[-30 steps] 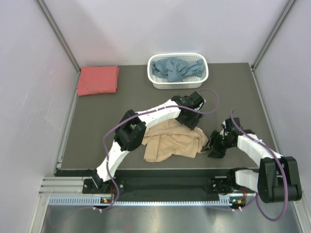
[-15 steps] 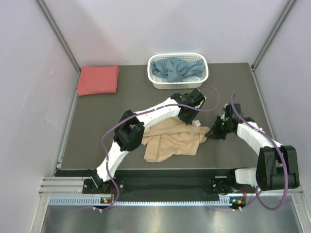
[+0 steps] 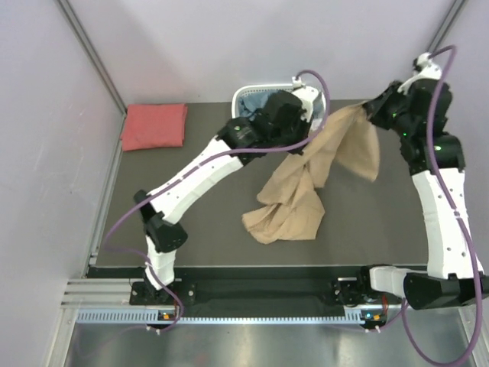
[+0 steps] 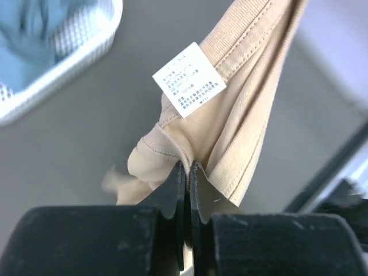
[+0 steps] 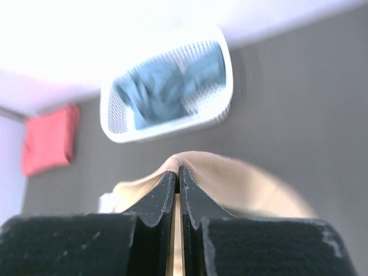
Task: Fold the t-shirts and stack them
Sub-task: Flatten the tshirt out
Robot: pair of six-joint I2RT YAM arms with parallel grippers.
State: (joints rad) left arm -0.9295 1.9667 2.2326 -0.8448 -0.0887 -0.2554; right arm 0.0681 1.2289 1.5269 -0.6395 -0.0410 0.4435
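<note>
The tan t-shirt [image 3: 294, 206] hangs stretched between both grippers, and its lower part is bunched on the dark table. My left gripper [image 3: 304, 144] is shut on a seam near the collar, seen close in the left wrist view [image 4: 188, 167], just below the white care label [image 4: 188, 80]. My right gripper [image 3: 367, 112] is raised at the back right, shut on a fold of the same shirt [image 5: 179, 171]. The coral-red t-shirt [image 3: 154, 126] lies folded at the back left. The dusty blue t-shirt [image 5: 167, 95] lies crumpled in the basket.
The white lattice basket [image 3: 238, 103] stands at the back centre, mostly hidden behind my left arm in the top view. Grey walls close in the table on the left, back and right. The arm bases sit on the rail at the near edge.
Both grippers have shut on the tan shirt and lifted it up and toward the back. It lay in a heap near the front a second ago.
</note>
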